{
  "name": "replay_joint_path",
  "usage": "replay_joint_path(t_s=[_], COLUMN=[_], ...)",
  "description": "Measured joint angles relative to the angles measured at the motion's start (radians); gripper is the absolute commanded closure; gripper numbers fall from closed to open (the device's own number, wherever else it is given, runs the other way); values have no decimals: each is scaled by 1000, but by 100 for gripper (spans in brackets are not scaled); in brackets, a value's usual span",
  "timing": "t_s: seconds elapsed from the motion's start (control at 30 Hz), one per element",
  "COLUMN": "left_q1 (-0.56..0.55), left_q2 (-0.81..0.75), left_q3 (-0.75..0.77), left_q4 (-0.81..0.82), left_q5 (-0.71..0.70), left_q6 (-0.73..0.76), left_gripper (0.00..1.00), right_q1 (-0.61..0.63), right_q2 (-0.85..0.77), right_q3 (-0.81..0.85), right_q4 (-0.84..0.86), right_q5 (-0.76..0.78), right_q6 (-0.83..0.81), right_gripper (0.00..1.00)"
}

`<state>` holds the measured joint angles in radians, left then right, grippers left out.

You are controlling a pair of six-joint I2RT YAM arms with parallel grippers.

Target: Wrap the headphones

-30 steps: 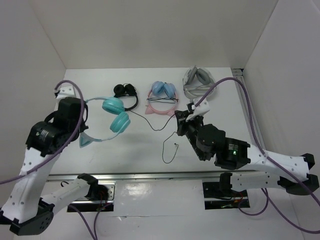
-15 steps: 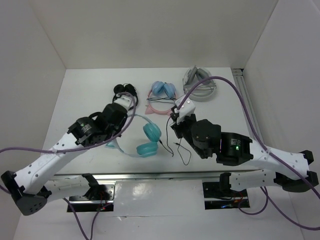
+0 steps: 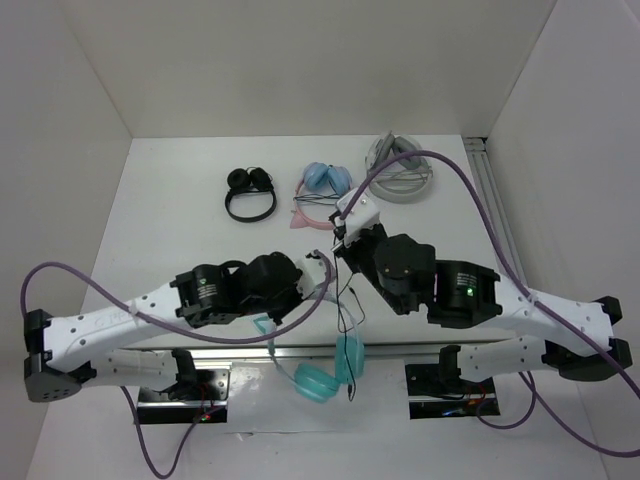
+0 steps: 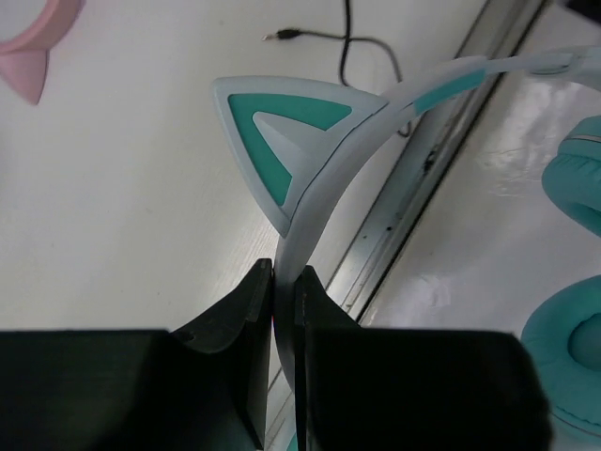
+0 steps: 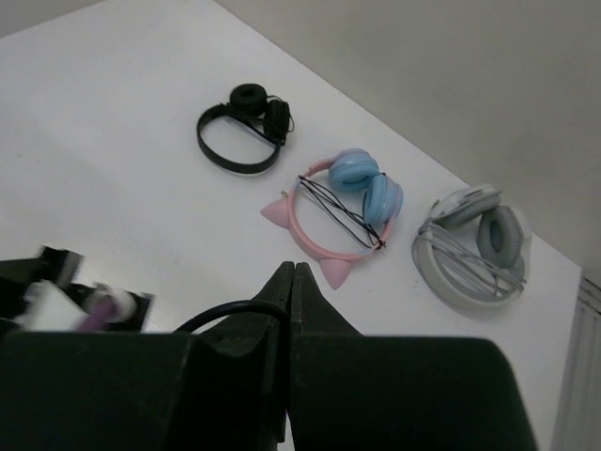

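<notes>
Teal cat-ear headphones (image 3: 322,381) with a white-and-teal headband (image 4: 329,178) hang past the near edge of the white table (image 3: 170,210), which we judge leaves the thin black cable (image 3: 343,300) free for winding. Left gripper (image 4: 284,274): its 2 fingers clamp nearly shut on the headband. Right gripper (image 5: 291,272): fingers fully closed, apparently pinching the cable above the dangling cups.

Teal and pale white on the headphones (image 4: 282,132) between the black fingers of the left gripper (image 4: 286,277): white band with teal insets, teal-centred ear rimmed in white, teal cups off to the right. Thin black cable (image 4: 346,19) further ahead. Right gripper (image 5: 291,272) black too. Ahead of it a black pair (image 5: 239,132), a pink-banded pair (image 5: 343,211) with light-blue cups and a grey pair (image 5: 474,249), all on a white table (image 5: 94,141).
</notes>
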<state>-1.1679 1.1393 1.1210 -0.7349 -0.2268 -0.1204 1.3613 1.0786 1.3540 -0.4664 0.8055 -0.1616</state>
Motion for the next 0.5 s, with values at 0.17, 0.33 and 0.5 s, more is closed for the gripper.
replay_joint_path(t_s=[0.17, 0.33, 0.5], left_q1=[1, 1, 1], left_q2=[-112, -135, -172], left_q3=[2, 5, 5], left_q4=[32, 35, 31], left_q5=[143, 268, 304], left_q6=[31, 43, 42], left_gripper=[100, 100, 100], right_q1=[0, -21, -100], right_q2=[28, 40, 40], right_q3=[-30, -73, -104], right_q4=[6, 31, 65], right_q5=[69, 107, 120], right_q6=[-12, -19, -20], right_gripper=[100, 100, 100])
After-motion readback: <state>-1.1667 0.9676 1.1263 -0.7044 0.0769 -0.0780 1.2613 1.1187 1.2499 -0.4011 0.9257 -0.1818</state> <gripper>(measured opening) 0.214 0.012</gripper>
